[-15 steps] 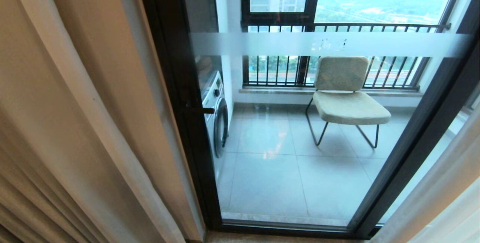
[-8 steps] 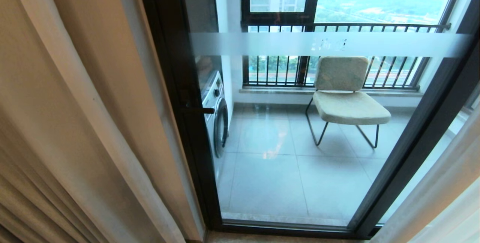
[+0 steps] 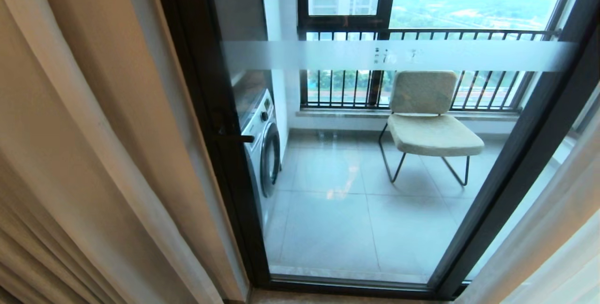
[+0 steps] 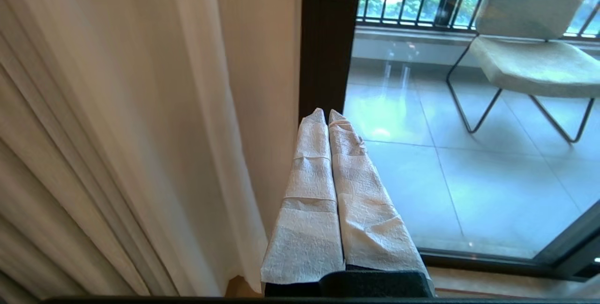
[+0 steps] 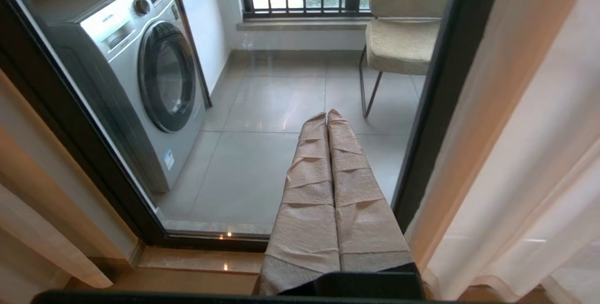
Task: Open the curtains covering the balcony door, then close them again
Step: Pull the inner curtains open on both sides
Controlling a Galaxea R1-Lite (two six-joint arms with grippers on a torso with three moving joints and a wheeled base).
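The curtains stand drawn apart: a cream-beige pleated drape (image 3: 84, 154) hangs at the left, and a pale drape with a white sheer (image 3: 558, 243) at the right. Between them the balcony door (image 3: 375, 55) shows its glass, frosted band, dark frame and small dark handle (image 3: 234, 138). Neither arm is in the head view. My left gripper (image 4: 327, 112) is shut and empty, beside the left drape (image 4: 117, 121) and apart from it. The right gripper (image 5: 326, 114) is also shut and empty, with the right drape (image 5: 520, 154) at its side.
Behind the glass are a washing machine (image 3: 260, 149), a beige chair (image 3: 429, 121) on thin metal legs, grey floor tiles and a farther barred window (image 3: 422, 36). The door's dark bottom rail (image 5: 211, 240) and a tan sill run low in front of me.
The whole head view has shifted a little to the left, so the camera moved. Curtains, door and grippers show no move of their own.
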